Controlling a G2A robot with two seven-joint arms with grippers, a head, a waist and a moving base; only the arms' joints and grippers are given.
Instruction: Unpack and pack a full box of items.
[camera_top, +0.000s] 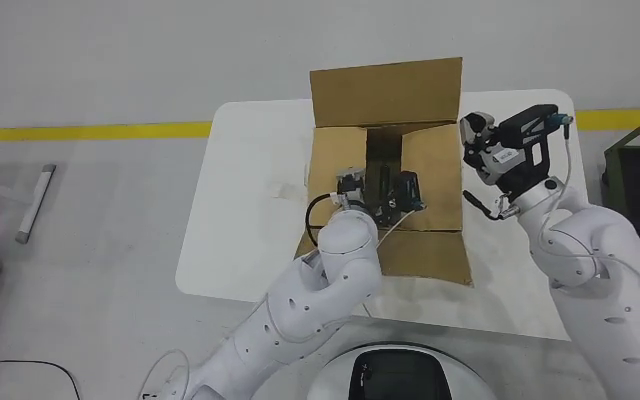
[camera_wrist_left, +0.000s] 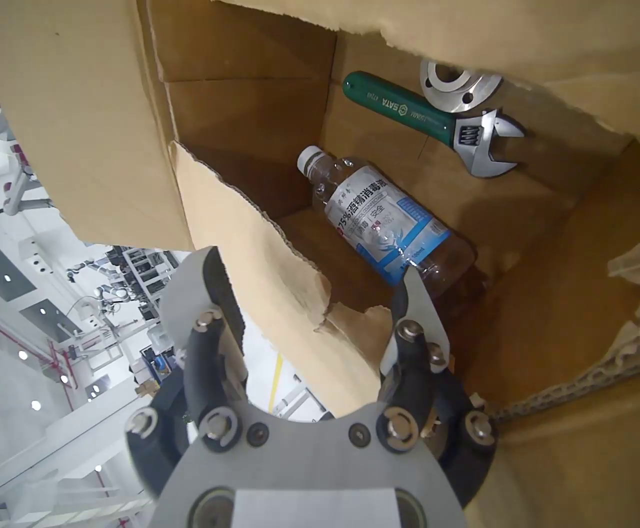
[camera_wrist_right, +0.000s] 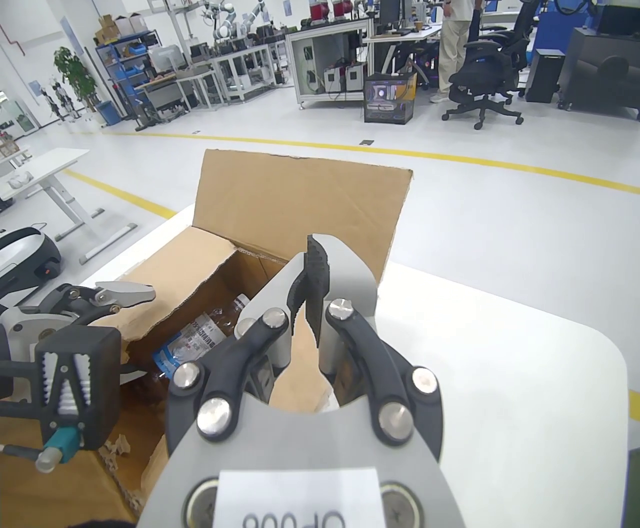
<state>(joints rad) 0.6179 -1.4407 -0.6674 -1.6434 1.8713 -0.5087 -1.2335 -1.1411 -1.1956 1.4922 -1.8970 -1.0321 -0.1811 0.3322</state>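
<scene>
We see the box (camera_top: 385, 90) standing open on the white bench (camera_top: 250, 200), with its far flap (camera_wrist_right: 300, 210) upright.

The left gripper (camera_wrist_left: 312, 295) is down at the box's mouth with its fingers spread wide and nothing pinched. In the left wrist view the ragged edge of a torn flap (camera_wrist_left: 260, 260) lies between the two fingers, one finger on the outer side and the other over the inside of the box. We cannot tell whether either finger touches the cardboard.

On the box floor a clear bottle (camera_wrist_left: 385, 220) with a blue and white label lies on its side, its white cap pointing toward a corner. The bottle's base end is near the inner finger, and we cannot tell if they touch. Further in, a wrench (camera_wrist_left: 430, 120) with a green handle lies flat by the wall, apart from the bottle. A metal ring (camera_wrist_left: 457, 85) with bolt holes sits just beside the wrench near its head, partly hidden under a flap.

The right gripper (camera_wrist_right: 316, 250) is outside the box, above the bench at the box's right side, aimed toward the far flap. Its fingers are pressed together with nothing between them. From its wrist view we look past it into the box and see the bottle lying there.
</scene>
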